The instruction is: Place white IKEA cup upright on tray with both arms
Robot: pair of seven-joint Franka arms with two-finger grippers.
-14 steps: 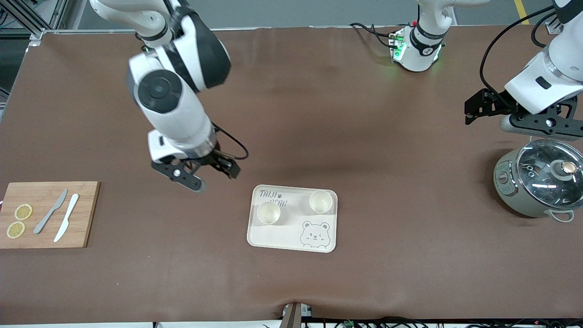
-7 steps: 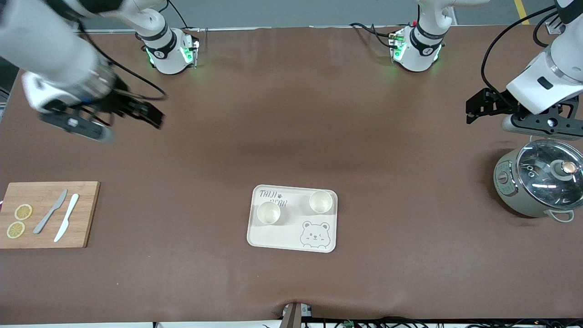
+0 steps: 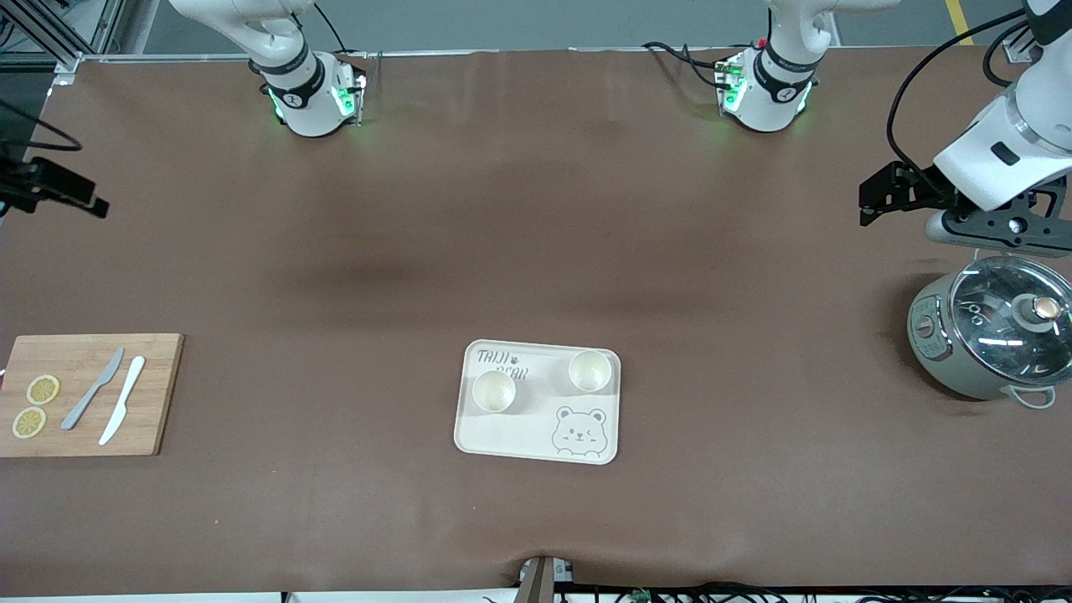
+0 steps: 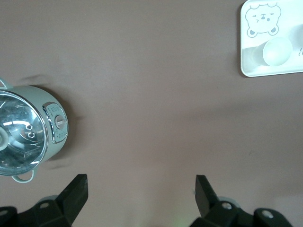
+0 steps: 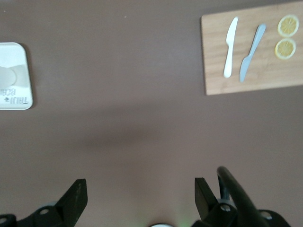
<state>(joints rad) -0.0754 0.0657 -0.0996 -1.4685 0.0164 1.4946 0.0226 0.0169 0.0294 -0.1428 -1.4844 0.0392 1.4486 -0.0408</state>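
The cream tray (image 3: pixel 536 437) with the bear drawing lies on the brown table, near the front camera. Two white cups stand upright on it, one (image 3: pixel 494 392) toward the right arm's end and one (image 3: pixel 590 371) toward the left arm's end. My left gripper (image 3: pixel 868 205) is open and empty in the air beside the pot. Its wrist view (image 4: pixel 141 187) shows the tray (image 4: pixel 246 71) and one cup (image 4: pixel 277 51) far off. My right gripper (image 3: pixel 79 194) is open and empty at the right arm's end of the table. Its wrist view (image 5: pixel 139 189) shows the tray's corner (image 5: pixel 23 56).
A grey pot with a glass lid (image 3: pixel 992 339) stands at the left arm's end and also shows in the left wrist view (image 4: pixel 23 130). A wooden cutting board (image 3: pixel 155 394) with two knives and two lemon slices lies at the right arm's end and also shows in the right wrist view (image 5: pixel 213 71).
My right arm has swung away from beside the tray out to the right arm's end of the table. The left arm has barely moved. The cups and tray have not moved.
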